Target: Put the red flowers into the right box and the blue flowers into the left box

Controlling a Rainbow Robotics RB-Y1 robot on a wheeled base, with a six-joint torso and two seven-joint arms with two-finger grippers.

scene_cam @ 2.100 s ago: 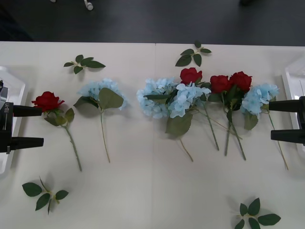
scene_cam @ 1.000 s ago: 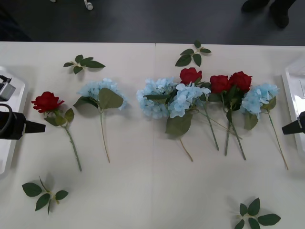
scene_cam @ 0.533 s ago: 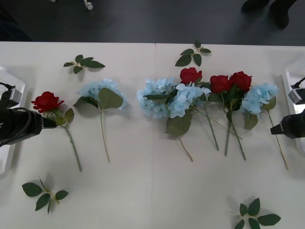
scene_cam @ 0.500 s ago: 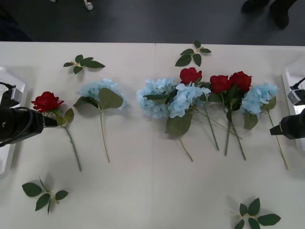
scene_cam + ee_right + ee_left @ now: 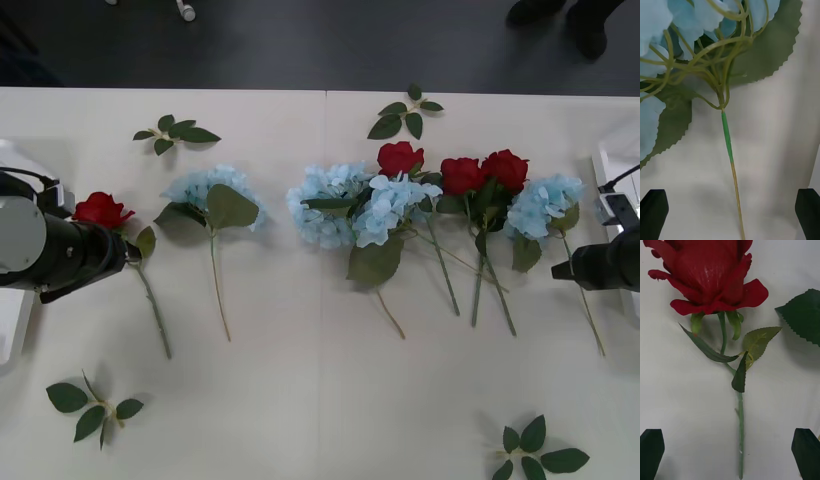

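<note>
On the white table, the left gripper hangs over the leftmost deep-red artificial rose, black fingers spread wide with its thin green stem between them, untouched. The right gripper is likewise spread open astride the stem of the rightmost pale-blue artificial hydrangea. Three more roses and three hydrangeas lie between. White plastic trays sit at the left edge and right edge.

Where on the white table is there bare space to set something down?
The white table is bare along its near middle, between the two near green leaf sprigs, below the stems. It is crowded mid-right, where pale blue hydrangeas and red roses overlap.
</note>
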